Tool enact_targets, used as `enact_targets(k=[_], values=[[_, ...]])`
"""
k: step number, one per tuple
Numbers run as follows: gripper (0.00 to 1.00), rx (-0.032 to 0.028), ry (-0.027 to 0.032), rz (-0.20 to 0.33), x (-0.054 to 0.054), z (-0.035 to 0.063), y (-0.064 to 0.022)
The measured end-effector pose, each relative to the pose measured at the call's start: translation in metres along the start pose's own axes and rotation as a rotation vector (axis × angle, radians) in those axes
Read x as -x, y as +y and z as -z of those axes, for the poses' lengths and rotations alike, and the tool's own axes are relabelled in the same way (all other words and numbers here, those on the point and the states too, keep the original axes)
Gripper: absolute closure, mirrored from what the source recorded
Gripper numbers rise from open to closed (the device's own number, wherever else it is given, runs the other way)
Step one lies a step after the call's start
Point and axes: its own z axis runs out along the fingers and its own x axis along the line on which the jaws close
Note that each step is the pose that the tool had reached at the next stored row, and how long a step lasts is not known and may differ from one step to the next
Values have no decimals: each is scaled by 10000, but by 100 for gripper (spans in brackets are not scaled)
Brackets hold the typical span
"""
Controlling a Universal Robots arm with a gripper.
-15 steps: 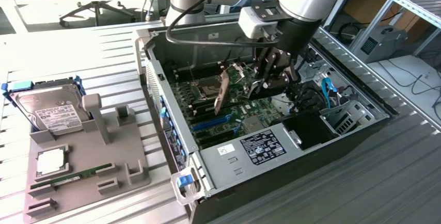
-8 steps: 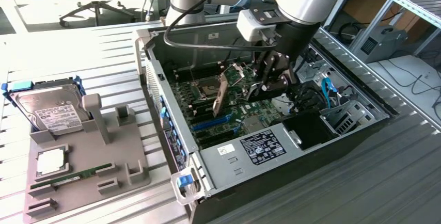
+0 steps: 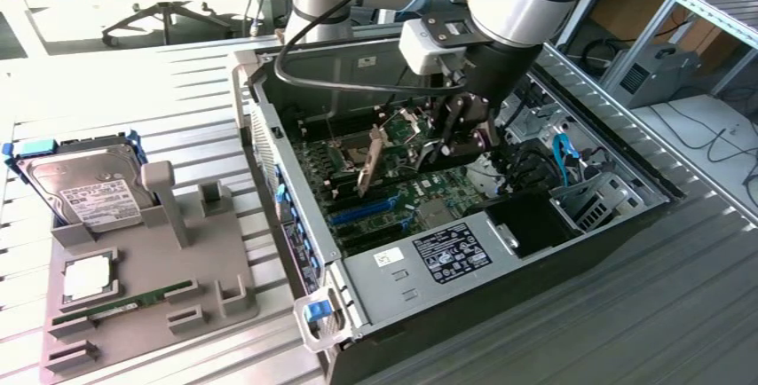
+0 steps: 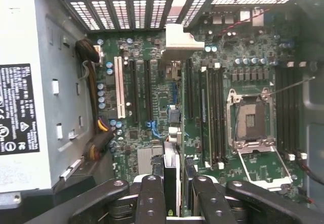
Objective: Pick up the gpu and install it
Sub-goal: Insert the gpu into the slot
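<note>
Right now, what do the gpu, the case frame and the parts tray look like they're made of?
gpu: green circuit board, likely fibreglass laminate, seen edge-on, with a bright metal bracket, held upright in the gripper over the motherboard.
case frame: bare sheet metal, probably steel; dull grey, folded edges, punched vents.
parts tray: matte grey, blocky posts; looks moulded or printed plastic, though I can't be certain.

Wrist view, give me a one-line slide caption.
Gripper holds the gpu on edge above the motherboard inside the open case.
</note>
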Motion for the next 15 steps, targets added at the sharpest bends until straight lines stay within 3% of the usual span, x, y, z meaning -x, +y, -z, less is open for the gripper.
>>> enact_targets(k=[3, 4, 15], values=[[73, 15, -284, 6, -4, -9, 14], [73, 17, -315, 8, -7, -11, 16], [73, 17, -321, 9, -22, -36, 39]])
